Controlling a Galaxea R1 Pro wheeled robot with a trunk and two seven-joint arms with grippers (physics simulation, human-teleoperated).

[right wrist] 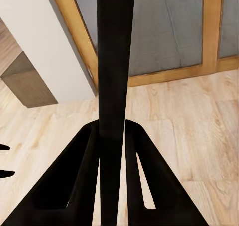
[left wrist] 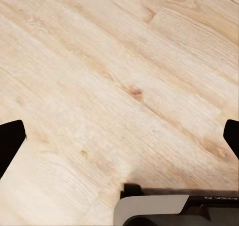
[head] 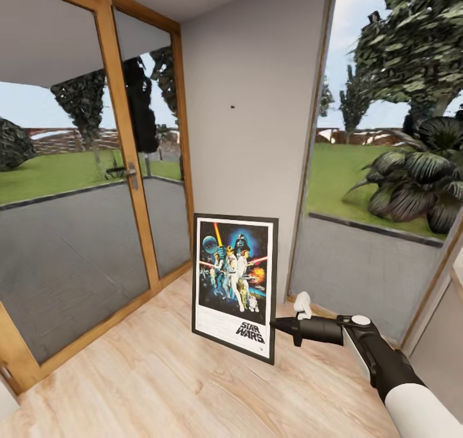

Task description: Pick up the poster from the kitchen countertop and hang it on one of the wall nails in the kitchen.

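The Star Wars poster (head: 235,283) stands upright and slightly tilted just above the wood floor, in front of the light-grey wall. My right gripper (head: 278,324) is shut on the lower part of its right edge. In the right wrist view the poster's black frame (right wrist: 115,61) runs edge-on between the two fingers (right wrist: 74,181). One wall nail (head: 232,107) is a small dark dot on the wall, well above the poster's top. My left gripper (left wrist: 119,136) is open and holds nothing, facing bare floorboards. The kitchen countertop is out of view.
A wood-framed glass door (head: 132,174) with a handle lines the left side. A tall window (head: 386,168) flanks the narrow wall strip on the right. Light wood floor (head: 161,393) spreads in front of me. Part of my base (left wrist: 159,211) shows below the left gripper.
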